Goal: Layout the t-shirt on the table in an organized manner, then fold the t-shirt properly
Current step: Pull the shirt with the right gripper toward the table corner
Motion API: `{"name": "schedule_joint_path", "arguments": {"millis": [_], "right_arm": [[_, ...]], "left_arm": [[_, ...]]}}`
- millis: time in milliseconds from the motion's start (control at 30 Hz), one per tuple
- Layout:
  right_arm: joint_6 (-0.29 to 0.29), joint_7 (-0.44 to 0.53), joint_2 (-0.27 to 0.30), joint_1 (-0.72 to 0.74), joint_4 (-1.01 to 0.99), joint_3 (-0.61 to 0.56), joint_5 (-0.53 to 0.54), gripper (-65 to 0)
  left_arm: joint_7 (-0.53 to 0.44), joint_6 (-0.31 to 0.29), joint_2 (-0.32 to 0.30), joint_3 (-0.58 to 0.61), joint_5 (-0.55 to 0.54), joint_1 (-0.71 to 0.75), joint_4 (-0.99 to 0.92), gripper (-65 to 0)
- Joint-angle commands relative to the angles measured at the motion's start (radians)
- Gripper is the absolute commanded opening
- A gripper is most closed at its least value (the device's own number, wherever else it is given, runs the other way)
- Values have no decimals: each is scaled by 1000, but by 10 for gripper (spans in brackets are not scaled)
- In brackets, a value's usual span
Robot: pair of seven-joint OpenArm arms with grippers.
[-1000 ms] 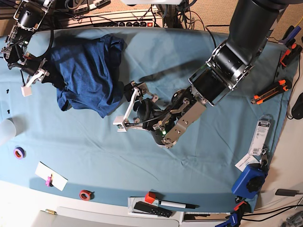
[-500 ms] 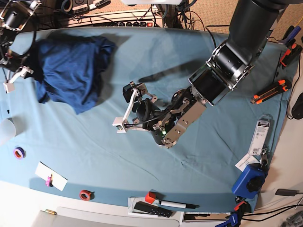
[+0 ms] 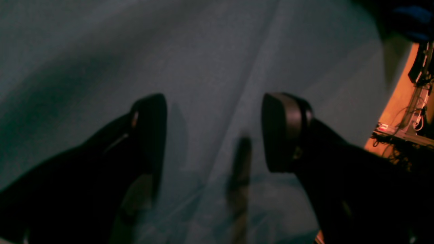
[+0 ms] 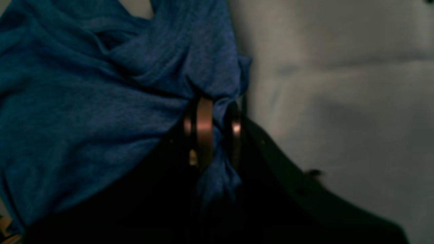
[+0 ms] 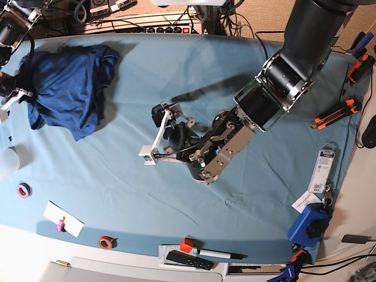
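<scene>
The dark navy t-shirt [image 5: 67, 88] lies bunched at the table's [image 5: 194, 64] back left corner. My right gripper [image 5: 14, 94] is at the shirt's left edge. In the right wrist view this gripper [image 4: 215, 128] is shut on a pinched fold of the t-shirt [image 4: 101, 101], with a tuft of cloth sticking out between its fingers. My left gripper [image 5: 155, 134] hovers near the middle of the table, right of the shirt and apart from it. In the left wrist view it [image 3: 213, 132] stands wide open over bare teal cloth [image 3: 220, 51], holding nothing.
Along the front edge are a purple tape roll [image 5: 23, 189], a white card [image 5: 63, 218], a red tape roll [image 5: 106, 241] and a black remote [image 5: 189, 259]. Orange cutters [image 5: 335, 114], a label pack [image 5: 322, 170] and a blue device [image 5: 309, 224] sit at the right edge.
My right gripper has dragged the t-shirt leftward and toward the back left corner. The left arm has barely moved and its gripper stays open.
</scene>
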Motion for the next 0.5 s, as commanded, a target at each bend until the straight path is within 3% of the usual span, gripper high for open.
{"name": "schedule_joint_path", "arguments": {"millis": [0, 233, 467], "right_arm": [[-5, 20, 36, 8, 7, 6, -47, -650], [-50, 100, 36, 8, 7, 6, -210, -650], [-77, 143, 36, 18, 7, 6, -256, -650]], "left_arm": [[-14, -4, 9, -5, -10, -33, 13, -216], [-21, -4, 9, -5, -10, -33, 13, -216], [-24, -4, 9, -5, -10, -33, 13, -216]]}}
